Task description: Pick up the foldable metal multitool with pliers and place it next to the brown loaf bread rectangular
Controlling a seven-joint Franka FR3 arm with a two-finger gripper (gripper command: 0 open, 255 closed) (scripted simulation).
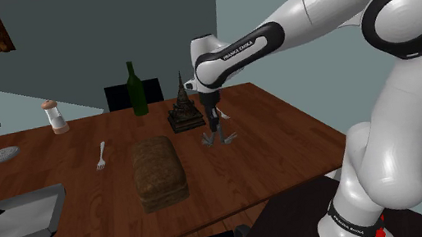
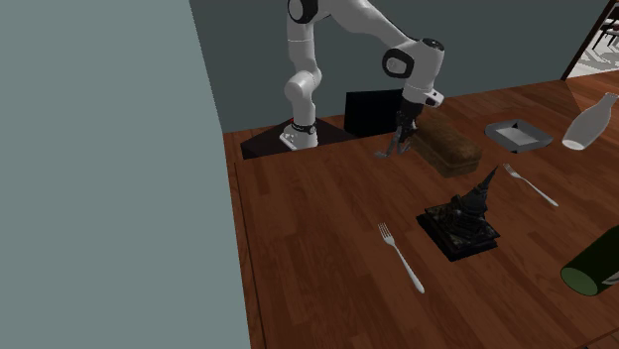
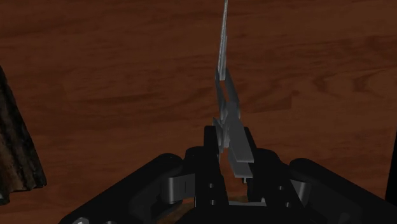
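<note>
The metal multitool (image 1: 220,138) hangs from my black gripper (image 1: 216,126), which is shut on it. The fingers clasp one end, and the rest of the tool (image 3: 224,95) points down at the wooden table (image 1: 285,129). Its handles (image 2: 390,150) are spread close to the tabletop; I cannot tell whether they touch it. The brown rectangular loaf (image 1: 158,171) lies flat on the table, to the shoulder view's left of the gripper with a small gap between them. In the second exterior view the loaf (image 2: 448,149) sits just right of the gripper (image 2: 402,135).
A dark pagoda statue (image 1: 185,108) stands just behind the gripper. A green bottle (image 1: 137,88), a shaker (image 1: 55,116), a fork (image 1: 101,156), a small dish (image 1: 3,154) and a grey tray (image 1: 15,218) sit further along the table. A second fork (image 2: 400,256) lies near the wall side.
</note>
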